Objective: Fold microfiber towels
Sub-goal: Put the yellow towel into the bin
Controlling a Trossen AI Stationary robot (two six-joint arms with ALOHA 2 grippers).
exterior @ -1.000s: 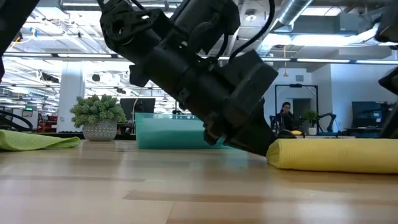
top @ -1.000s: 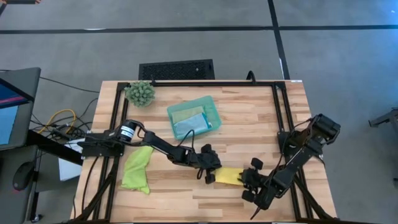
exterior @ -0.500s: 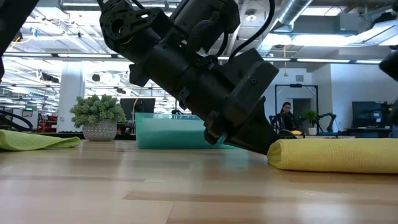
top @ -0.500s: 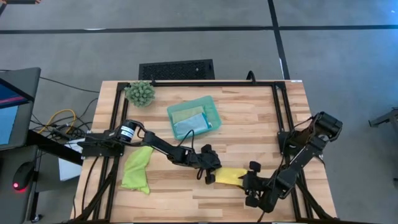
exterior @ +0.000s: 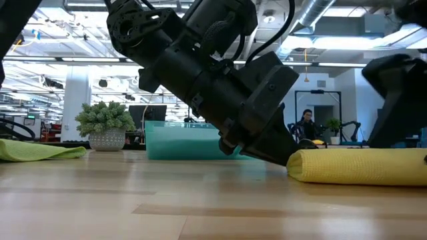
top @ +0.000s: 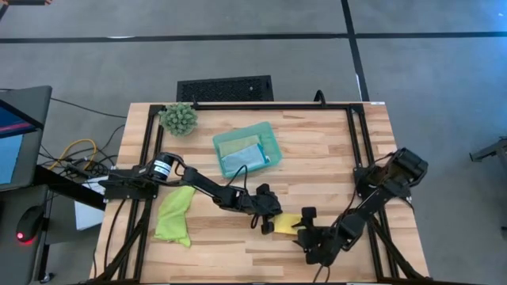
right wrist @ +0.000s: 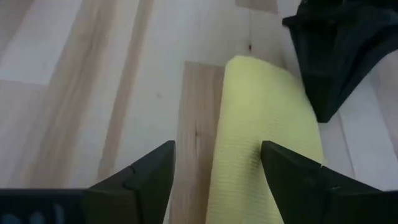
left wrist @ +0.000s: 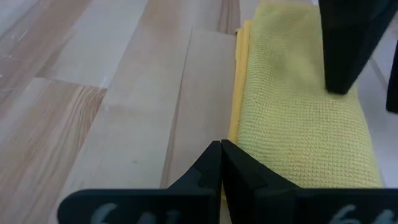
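My right hand (right wrist: 214,171) released, straddling yellow towel (right wrist: 264,137) lengthwise; left hand (left wrist: 221,163) clenched, empty, at its far end.

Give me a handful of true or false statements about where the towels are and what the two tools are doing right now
1. The yellow towel lies folded on the table between the two tools. True.
2. The left tool is wide open. False: its fingers are shut together, their tips at the yellow towel's edge.
3. The right tool is open, its fingers either side of the yellow towel's end. True.
4. The lime green towel sits in the teal tray. False: it lies crumpled on the table near the left arm's base; the tray holds the pale sage green towel and the light blue towel.
5. The plant ball stands at the table's far left corner. True.
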